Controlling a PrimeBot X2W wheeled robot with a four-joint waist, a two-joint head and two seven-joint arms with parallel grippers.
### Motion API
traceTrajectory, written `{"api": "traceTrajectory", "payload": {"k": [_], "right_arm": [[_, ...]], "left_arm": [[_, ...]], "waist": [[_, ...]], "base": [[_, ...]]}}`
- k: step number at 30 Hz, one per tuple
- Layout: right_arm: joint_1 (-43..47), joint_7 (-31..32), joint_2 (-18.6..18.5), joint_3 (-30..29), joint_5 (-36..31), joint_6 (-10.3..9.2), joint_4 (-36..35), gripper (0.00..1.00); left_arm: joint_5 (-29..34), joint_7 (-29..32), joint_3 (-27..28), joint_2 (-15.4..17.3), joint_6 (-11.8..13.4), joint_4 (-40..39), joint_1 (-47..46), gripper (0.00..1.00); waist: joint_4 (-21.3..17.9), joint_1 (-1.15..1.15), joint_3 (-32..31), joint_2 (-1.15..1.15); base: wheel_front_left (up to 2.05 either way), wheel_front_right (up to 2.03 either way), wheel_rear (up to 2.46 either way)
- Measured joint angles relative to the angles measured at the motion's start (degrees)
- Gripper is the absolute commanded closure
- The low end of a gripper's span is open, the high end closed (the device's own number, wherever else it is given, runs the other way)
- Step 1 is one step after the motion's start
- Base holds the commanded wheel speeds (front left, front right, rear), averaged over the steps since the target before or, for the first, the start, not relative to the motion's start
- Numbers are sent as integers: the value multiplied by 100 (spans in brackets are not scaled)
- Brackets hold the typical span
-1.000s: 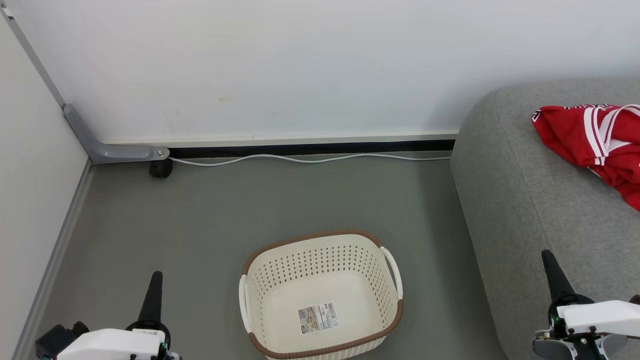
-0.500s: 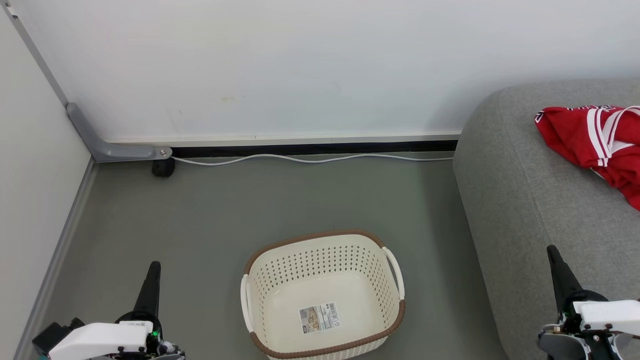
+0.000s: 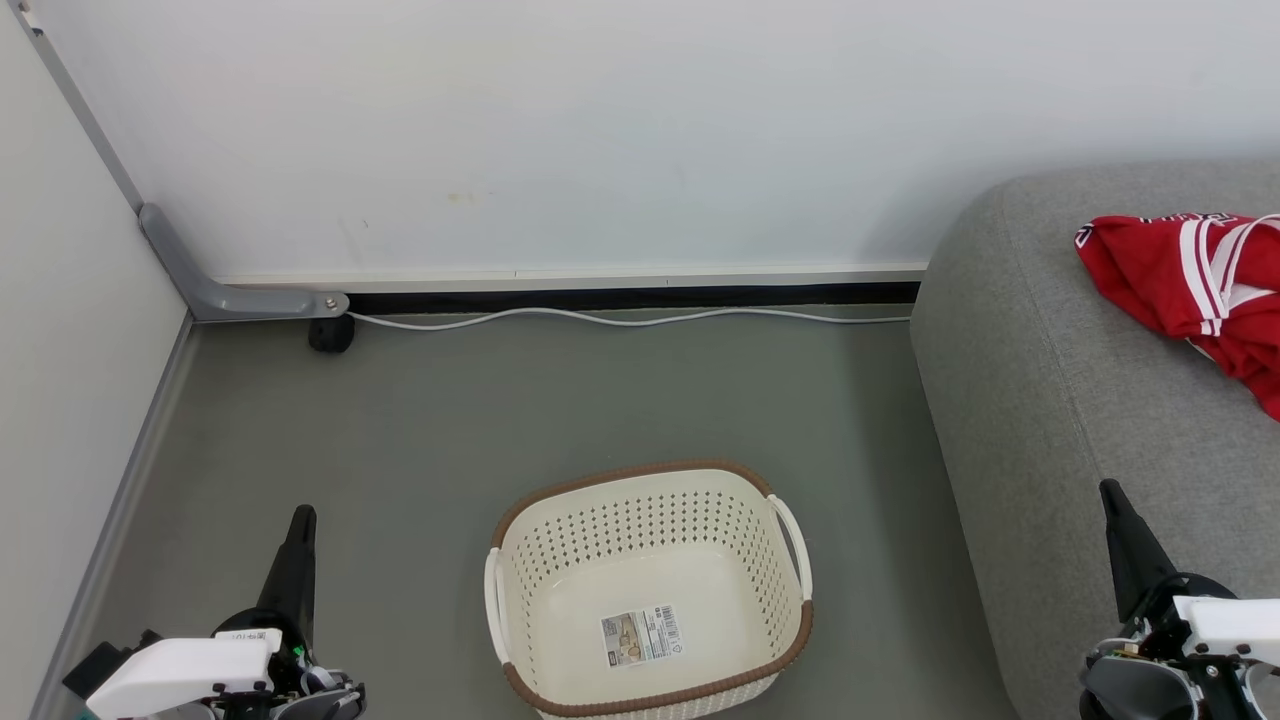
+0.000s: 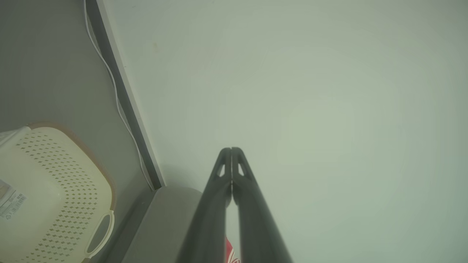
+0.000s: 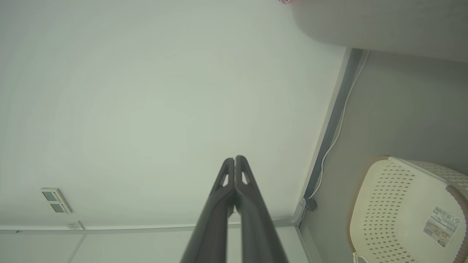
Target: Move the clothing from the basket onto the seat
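Closest to me, the left gripper (image 3: 300, 518) sits at the lower left of the head view. Its two long dark fingers are pressed together tip to tip, with nothing between them. The right gripper (image 3: 1108, 490) sits at the lower right, over the near edge of the seat, and its fingers are pinched together and empty as well. Both wrist views show each pair of tips meeting.

Between the two grippers, the cream perforated plastic basket (image 3: 632, 470) with a brown woven-look rim and white side handles stands upright on the grey-green floor (image 3: 450, 420). A paper label (image 3: 640, 635) lies flat on the bottom of the basket.

To the right of the basket is the large grey woven-fabric sofa seat (image 3: 1040, 400) with its rounded padded edge. The red fabric clothing (image 3: 1150, 275) with white striped trim lies crumpled on the seat's far right, well apart from the basket and cut off by the picture's edge.

Beyond the basket, a thin white cable (image 3: 620, 319) runs along the foot of the pale wall (image 3: 600, 130). A grey metal bracket (image 3: 235, 302) with a small black foot (image 3: 330, 335) sits in the left corner.
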Motion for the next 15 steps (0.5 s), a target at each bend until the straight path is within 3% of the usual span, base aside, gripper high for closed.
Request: {"api": "traceTrajectory", "payload": {"k": [15], "right_arm": [[1,0,1,-5,1,0,-5,100]], "left_arm": [[-18,0,1,0,0,-2,-1,100]], "waist": [[0,0,0,0]], "base": [[0,0,0]]}}
